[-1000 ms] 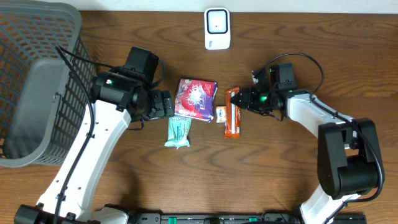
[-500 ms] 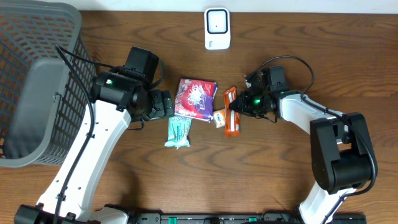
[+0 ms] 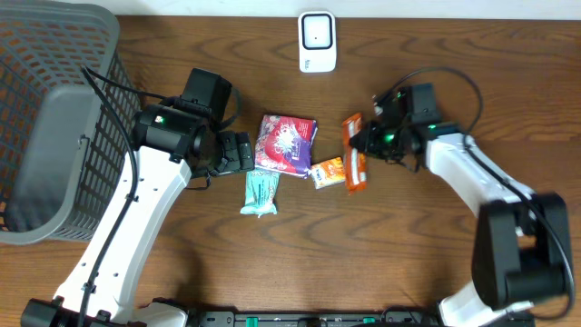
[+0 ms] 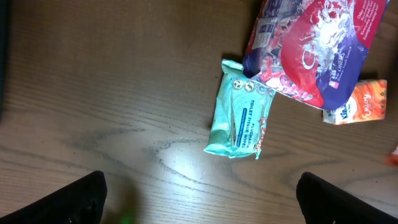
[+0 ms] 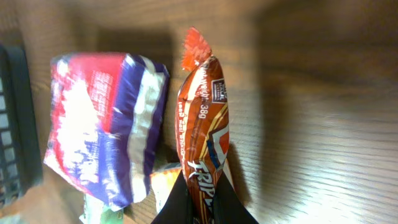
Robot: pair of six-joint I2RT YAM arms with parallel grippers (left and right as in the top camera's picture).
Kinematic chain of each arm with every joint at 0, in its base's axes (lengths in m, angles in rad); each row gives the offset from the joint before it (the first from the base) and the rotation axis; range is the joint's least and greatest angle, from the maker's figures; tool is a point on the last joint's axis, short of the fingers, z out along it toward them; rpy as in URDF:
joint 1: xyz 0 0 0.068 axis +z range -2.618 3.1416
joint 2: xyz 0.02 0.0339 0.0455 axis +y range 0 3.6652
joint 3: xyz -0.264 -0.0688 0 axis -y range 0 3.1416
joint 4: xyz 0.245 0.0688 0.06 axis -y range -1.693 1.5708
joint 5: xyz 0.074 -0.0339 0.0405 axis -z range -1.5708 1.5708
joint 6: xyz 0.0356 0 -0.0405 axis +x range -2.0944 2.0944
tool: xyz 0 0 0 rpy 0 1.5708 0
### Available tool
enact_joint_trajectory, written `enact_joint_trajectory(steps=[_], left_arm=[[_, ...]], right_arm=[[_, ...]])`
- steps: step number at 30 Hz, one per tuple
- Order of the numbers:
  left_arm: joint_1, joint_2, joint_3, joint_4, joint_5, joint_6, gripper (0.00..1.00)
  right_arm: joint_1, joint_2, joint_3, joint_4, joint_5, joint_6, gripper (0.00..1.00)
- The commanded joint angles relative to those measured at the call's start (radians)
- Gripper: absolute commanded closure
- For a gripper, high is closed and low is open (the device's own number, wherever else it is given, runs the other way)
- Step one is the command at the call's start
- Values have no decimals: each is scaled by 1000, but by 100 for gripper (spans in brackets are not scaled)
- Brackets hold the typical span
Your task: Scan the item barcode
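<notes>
On mint-green soft plastic packet [image 4: 239,118]: "TOILET TISSUE WIPES". On orange foil snack wrapper [image 5: 204,130]: "38g", below the crimped end. Print on red-purple glossy bag [image 4: 311,46]: too blurred to read.

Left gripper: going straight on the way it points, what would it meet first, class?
Probably the teal tissue pack, lying just ahead between its open fingers; depth is unclear, so bare table might come first.

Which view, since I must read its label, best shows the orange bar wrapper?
Right wrist: the orange bar wrapper is large, print partly readable, pinched by the right gripper. Overhead shows it small; left wrist, at most a blurred sliver.
</notes>
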Motion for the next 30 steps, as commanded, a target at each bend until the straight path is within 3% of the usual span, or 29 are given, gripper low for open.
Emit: enact_joint_trajectory(steps=[1,5,8,13,25,28,30], left_arm=[[-3,3,-5,-3,6,6,2],[-3,3,-5,-3,6,6,2],[-3,3,-5,-3,5,6,2],[-3,3,-5,-3,6,6,2],[-3,3,-5,-3,6,6,2],[-3,3,-5,-3,6,6,2],[-3,3,-5,-3,5,6,2]], right_arm=[[-5,-80,54,-87,228,-65,99],[-2,-112,69,-239,586,-63,99],[-2,-103,66,-327,861,43,99],[-4,-64,64,-383,1100,181,99],[45,106,64,-219,1018,186,99],[74,113,65,-150,950,186,94],[95,113,68,-103,930,176,80]])
